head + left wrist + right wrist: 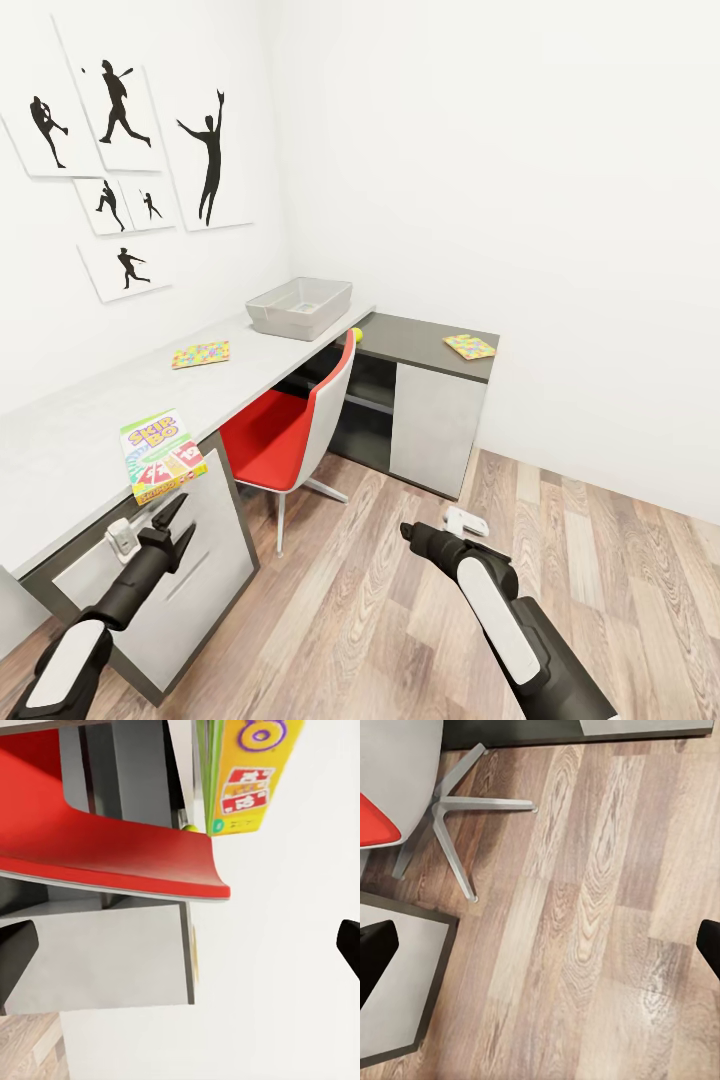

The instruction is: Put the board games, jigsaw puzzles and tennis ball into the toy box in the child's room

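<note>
Toy box [300, 306], a shallow grey tray, sits at centre frame on the far end of the pale table [80, 420] in the head view, and no toy shows inside it. The "SKIP-BO" board game [160, 456] lies at lower left, overhanging the desk's near edge, just above the left gripper [172, 525], whose jaws are spread and hold nothing. One jigsaw puzzle [200, 354] rests mid-table, left of centre; a second jigsaw puzzle [469, 346] lies on the dark cabinet section [420, 340] at right of centre. The tennis ball [355, 335] peeks out beside the red chair [290, 430], near the tray. The right gripper [425, 535], at lower centre, hangs over the wood floor [400, 620], fingers parted and empty. By this evidence the job has barely begun: every toy in sight remains to be collected.
</note>
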Tool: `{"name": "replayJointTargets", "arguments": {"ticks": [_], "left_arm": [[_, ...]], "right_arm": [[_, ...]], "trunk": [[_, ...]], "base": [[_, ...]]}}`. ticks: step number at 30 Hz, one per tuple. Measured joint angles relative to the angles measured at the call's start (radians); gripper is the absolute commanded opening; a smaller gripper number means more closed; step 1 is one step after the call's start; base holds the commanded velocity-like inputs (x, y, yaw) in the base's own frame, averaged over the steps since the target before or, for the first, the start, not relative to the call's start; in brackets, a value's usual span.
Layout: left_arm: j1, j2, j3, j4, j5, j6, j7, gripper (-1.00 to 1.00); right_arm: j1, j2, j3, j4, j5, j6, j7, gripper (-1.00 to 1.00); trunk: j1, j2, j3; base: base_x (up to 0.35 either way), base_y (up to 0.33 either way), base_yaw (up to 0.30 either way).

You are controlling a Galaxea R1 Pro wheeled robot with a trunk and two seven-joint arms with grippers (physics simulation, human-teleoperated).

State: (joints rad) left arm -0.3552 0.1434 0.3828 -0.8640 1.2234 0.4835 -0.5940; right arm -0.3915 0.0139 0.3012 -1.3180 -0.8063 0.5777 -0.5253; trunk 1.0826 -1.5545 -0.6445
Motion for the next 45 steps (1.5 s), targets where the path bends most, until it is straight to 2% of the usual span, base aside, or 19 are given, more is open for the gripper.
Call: {"name": "replayJointTargets", "arguments": {"ticks": [45], "left_arm": [[0.0,0.002,0.001,0.0,0.001,0.004,-0.002,1.0]], "right_arm": [[0.0,0.0,0.0,0.0,0.0,0.001,0.001,1.0]], "trunk": [[0.0,0.0,0.0]], "base": [[0.0,0.0,0.0]]}}
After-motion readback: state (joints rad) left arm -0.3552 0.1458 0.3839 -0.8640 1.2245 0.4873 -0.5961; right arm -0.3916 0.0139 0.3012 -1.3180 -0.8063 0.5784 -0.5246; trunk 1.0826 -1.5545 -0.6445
